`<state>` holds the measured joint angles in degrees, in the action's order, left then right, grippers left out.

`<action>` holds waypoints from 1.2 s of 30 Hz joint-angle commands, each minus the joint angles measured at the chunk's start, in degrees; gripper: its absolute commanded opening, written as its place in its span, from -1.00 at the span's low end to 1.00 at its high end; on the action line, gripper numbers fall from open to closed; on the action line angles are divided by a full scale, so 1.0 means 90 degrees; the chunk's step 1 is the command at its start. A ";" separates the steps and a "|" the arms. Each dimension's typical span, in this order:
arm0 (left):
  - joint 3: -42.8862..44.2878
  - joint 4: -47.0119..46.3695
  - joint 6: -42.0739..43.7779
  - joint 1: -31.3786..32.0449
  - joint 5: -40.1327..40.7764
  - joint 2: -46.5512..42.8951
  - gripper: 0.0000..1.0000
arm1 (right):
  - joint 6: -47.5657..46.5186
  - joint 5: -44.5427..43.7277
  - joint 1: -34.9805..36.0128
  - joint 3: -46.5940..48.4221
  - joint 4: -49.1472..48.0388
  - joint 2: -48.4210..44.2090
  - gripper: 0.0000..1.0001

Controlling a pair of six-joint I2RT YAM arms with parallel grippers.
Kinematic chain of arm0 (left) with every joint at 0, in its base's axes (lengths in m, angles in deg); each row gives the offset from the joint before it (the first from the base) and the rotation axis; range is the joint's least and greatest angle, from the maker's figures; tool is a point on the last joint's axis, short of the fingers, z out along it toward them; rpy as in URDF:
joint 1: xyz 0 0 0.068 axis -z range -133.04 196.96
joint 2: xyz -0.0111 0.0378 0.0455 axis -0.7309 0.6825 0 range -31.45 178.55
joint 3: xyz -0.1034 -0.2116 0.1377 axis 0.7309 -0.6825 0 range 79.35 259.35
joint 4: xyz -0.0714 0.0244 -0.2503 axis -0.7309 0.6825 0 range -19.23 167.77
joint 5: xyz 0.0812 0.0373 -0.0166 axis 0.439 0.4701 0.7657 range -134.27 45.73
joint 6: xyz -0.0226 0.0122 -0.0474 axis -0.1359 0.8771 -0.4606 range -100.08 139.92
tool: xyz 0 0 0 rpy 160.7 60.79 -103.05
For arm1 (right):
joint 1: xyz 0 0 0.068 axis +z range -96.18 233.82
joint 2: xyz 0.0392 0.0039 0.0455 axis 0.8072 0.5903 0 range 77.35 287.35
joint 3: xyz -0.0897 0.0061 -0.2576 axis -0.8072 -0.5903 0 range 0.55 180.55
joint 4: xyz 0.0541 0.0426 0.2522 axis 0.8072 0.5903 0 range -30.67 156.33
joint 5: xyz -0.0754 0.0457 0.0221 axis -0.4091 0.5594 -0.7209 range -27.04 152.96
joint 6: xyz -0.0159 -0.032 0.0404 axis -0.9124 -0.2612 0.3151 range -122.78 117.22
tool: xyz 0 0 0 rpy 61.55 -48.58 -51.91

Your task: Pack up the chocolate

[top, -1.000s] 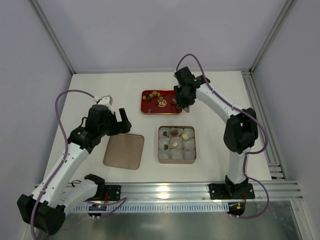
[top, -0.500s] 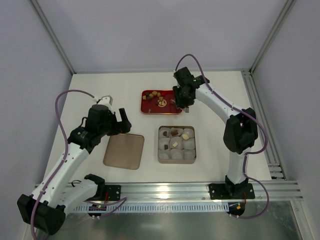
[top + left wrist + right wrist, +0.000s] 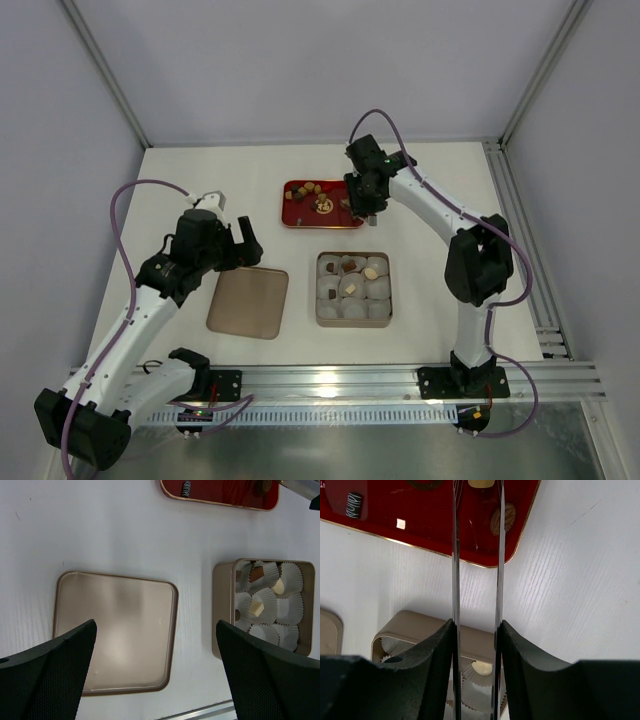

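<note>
Loose chocolate [image 3: 312,190] lies in a red tray [image 3: 300,222]; a tan round piece [image 3: 501,520] and a dark striped one [image 3: 354,504] show in the right wrist view. A gold box [image 3: 322,318] of white paper cups holds a few pieces [image 3: 371,272], brown [image 3: 256,573] and cream [image 3: 256,608]. My right gripper [image 3: 364,196] [image 3: 476,630] is shut on metal tweezers [image 3: 455,555], whose two blades reach over the tray's right end with a gap between them; their tips are cut off at the frame's top. My left gripper [image 3: 243,240] [image 3: 155,625] hangs open above the box's lid [image 3: 115,630].
The gold lid [image 3: 248,302] lies flat to the left of the box. Bare white table separates the tray from the box [image 3: 410,625]. Metal rails run along the table's near edge [image 3: 340,380] and right side [image 3: 520,250].
My right gripper has edged slightly left over the tray's right end with the tweezers. The left arm has not moved.
</note>
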<state>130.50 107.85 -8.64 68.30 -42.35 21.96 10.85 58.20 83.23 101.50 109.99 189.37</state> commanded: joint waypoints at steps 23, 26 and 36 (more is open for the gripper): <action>-0.0030 -0.0155 -0.0060 -0.0018 0.0032 -0.0094 0.99 | -0.0079 -0.0009 0.0023 0.0610 0.0182 -0.0084 -0.27; -0.0030 -0.0165 -0.0060 -0.0018 0.0032 -0.0104 1.00 | -0.0059 -0.0028 0.0023 0.0678 0.0182 -0.0133 -0.27; -0.0030 -0.0165 -0.0069 -0.0018 0.0022 -0.0094 0.99 | -0.0040 0.0001 0.0023 0.0620 0.0241 -0.0279 -0.28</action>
<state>130.50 107.85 -8.64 68.30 -42.35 21.93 10.83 58.20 83.23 105.24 111.89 190.42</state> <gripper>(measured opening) 0.996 0.369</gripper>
